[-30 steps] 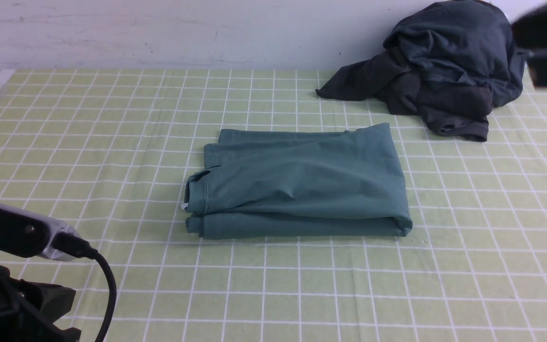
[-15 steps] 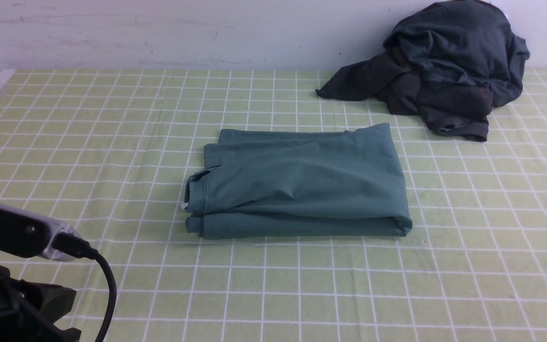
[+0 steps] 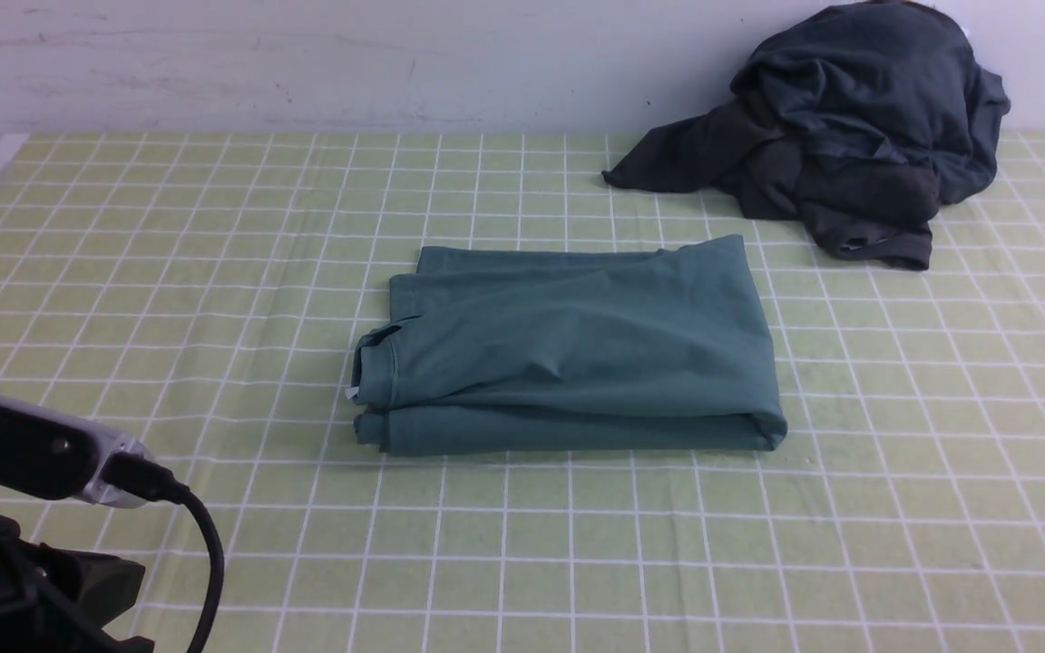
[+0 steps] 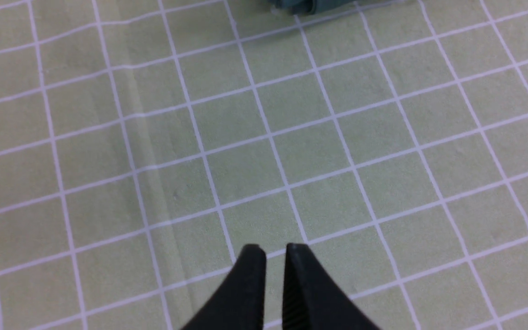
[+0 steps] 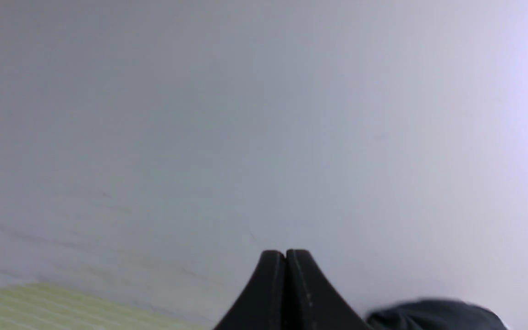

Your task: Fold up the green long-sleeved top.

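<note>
- The bench (image 3: 123,272), under a pale green checked cloth, fills most of the front view. Its near edge is cut off, so we cannot see where it ends.
- The green long-sleeved top (image 3: 568,349) lies at the middle of the bench, between the two arms' sides. It is already a flat rectangle with the collar at the robot's left end, so we judge the folding to be about done. The sleeves and the chest logo are hidden inside the layers.
- The dark heap of clothes (image 3: 849,136) sits at the far right corner against the wall (image 3: 305,63), well apart from the top (parked out of the way, we suppose). We cannot tell how many garments are in it.
- The left arm (image 3: 24,508) shows only in part, at the near left corner and clear of the top.
- The left fingers (image 4: 257,270) hover over bare cloth, barely parted and holding nothing. Only a sliver of the top shows in that wrist view.
- The right fingers (image 5: 286,263) are pressed together and empty, pointing at the wall. The right arm itself is out of the front view.
</note>
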You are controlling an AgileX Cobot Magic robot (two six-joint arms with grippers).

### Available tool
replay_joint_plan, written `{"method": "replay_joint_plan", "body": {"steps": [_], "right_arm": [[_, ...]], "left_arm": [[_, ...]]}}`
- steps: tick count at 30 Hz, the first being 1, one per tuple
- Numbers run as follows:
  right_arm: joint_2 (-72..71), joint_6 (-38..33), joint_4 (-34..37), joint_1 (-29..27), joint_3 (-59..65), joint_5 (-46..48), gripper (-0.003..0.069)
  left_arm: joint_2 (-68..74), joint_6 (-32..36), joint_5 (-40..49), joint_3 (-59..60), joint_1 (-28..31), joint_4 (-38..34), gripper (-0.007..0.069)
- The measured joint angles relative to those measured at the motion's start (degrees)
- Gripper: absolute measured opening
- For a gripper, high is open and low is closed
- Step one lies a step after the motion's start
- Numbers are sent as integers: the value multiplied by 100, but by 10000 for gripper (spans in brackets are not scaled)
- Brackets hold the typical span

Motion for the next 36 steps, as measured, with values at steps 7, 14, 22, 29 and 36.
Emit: {"method": "replay_joint_plan", "body": {"steps": [7, 14, 22, 29, 36], "right_arm": [[0, -5, 549, -1560, 5, 1556, -13], [0, -539, 1474, -1970, 5, 3111, -13], [0, -1036, 1894, -1718, -5, 3442, -13], [0, -1036, 1903, -1616, -5, 3447, -13], [0, -1036, 1419, -1616, -5, 3448, -13]], "left_arm": [[0, 0, 0, 0, 0, 0, 51], [0, 0, 0, 0, 0, 0, 51], [0, 0, 0, 0, 0, 5, 51], [0, 0, 0, 0, 0, 5, 51], [0, 0, 0, 0, 0, 5, 51]]}}
